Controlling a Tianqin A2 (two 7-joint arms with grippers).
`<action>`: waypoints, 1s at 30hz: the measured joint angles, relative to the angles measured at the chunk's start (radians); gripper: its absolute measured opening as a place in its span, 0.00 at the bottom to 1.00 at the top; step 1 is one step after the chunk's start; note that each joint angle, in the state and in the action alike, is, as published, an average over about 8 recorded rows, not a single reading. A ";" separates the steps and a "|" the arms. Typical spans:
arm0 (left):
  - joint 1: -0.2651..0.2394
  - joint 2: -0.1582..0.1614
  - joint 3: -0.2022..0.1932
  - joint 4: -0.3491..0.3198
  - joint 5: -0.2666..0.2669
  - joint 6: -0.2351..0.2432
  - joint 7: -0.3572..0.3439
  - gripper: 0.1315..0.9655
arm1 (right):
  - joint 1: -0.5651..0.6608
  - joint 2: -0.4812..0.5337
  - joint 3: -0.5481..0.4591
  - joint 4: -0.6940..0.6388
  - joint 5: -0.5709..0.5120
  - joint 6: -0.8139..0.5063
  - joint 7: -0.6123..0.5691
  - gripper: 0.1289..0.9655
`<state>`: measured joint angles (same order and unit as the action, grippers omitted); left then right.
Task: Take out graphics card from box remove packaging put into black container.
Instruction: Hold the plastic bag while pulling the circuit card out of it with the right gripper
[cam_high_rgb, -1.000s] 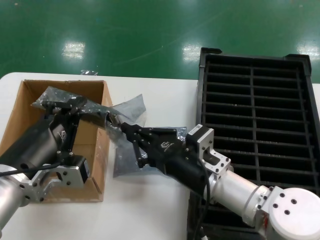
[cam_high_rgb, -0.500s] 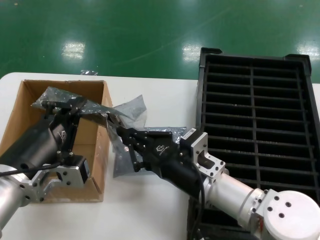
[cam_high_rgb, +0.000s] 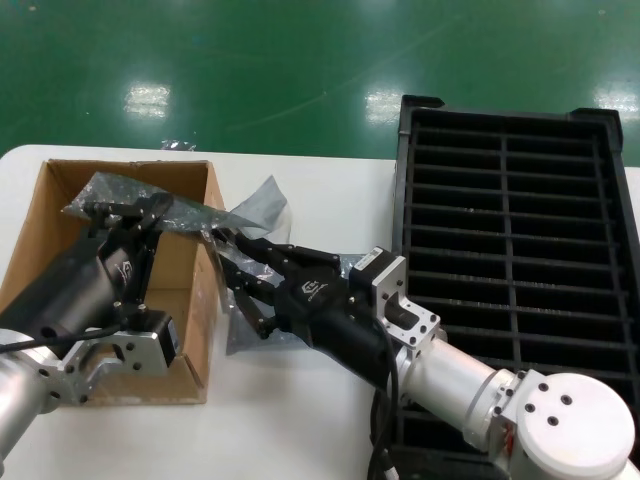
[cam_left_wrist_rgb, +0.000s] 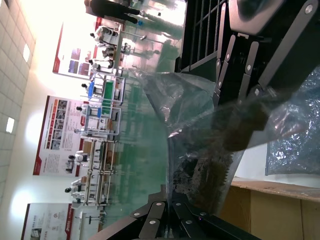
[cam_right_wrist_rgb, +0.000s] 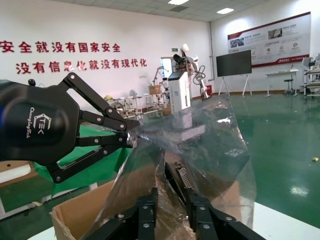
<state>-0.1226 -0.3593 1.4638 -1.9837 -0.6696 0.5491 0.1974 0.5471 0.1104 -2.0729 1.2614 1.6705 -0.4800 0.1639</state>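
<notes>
The left gripper (cam_high_rgb: 118, 212) sits over the box (cam_high_rgb: 60, 262), its fingers pinched on one end of the packaging (cam_high_rgb: 175, 212). The right gripper (cam_high_rgb: 228, 262) reaches over the box's right wall, fingers slightly open in the head view, with the bag's other end between them; whether they press it cannot be told. The packaging is crinkly, translucent grey film stretched between the two grippers. The right wrist view shows through the film the graphics card (cam_right_wrist_rgb: 181, 175), a dark board with a silver bracket and port, hidden from the head camera. A second grey bag (cam_high_rgb: 250, 325) lies on the worktop beside the box. The black container (cam_high_rgb: 610, 260) stands at the worktop's right edge. The gripper housing reads "CTEK"; red Chinese characters line the far wall.
</notes>
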 joint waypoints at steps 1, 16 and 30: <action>0.000 0.000 0.000 0.000 0.000 0.000 0.000 0.01 | 0.000 -0.001 0.000 -0.001 0.001 -0.001 -0.001 0.09; 0.000 0.000 0.000 0.000 0.000 0.000 0.000 0.01 | 0.001 -0.018 0.000 -0.006 0.002 -0.001 0.004 0.13; 0.000 0.000 0.000 0.000 0.000 0.000 0.000 0.01 | -0.001 -0.020 0.001 0.001 0.008 -0.011 -0.002 0.02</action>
<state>-0.1226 -0.3593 1.4637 -1.9837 -0.6696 0.5492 0.1975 0.5461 0.0906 -2.0723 1.2623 1.6781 -0.4908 0.1616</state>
